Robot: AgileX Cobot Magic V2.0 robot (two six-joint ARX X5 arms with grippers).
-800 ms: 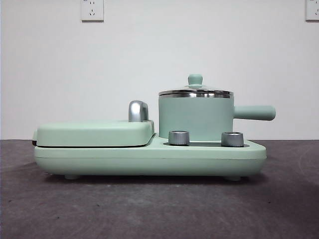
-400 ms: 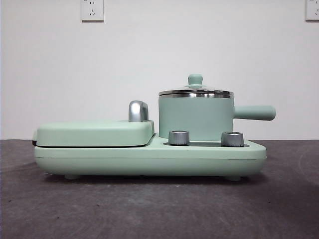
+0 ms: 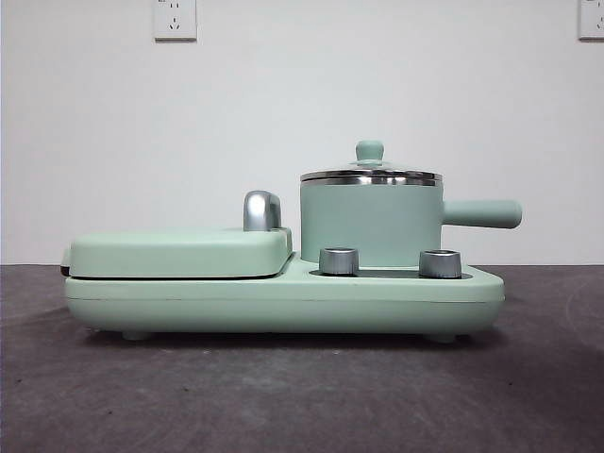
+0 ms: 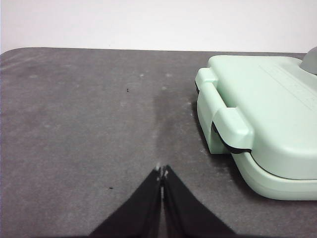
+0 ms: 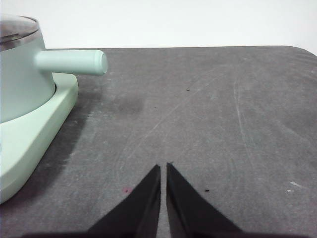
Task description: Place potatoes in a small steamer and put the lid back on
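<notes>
Dark grey table (image 3: 302,396) met a white wall (image 3: 302,94), lid (image 3: 370,170) sat on small steamer (image 3: 370,225), left gripper (image 4: 162,172) and right gripper (image 5: 163,167) both closed, empty.

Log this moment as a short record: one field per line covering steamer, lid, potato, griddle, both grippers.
steamer: mint pot standing on the right of the cooker base, side handle pointing right
lid: glass lid seated on the pot, knob up
potato: not visible in any view
griddle: cover shut, on the left of the base
left gripper: shut, empty, over the table beside the griddle end
right gripper: shut, empty, over the table beyond the pot handle
</notes>
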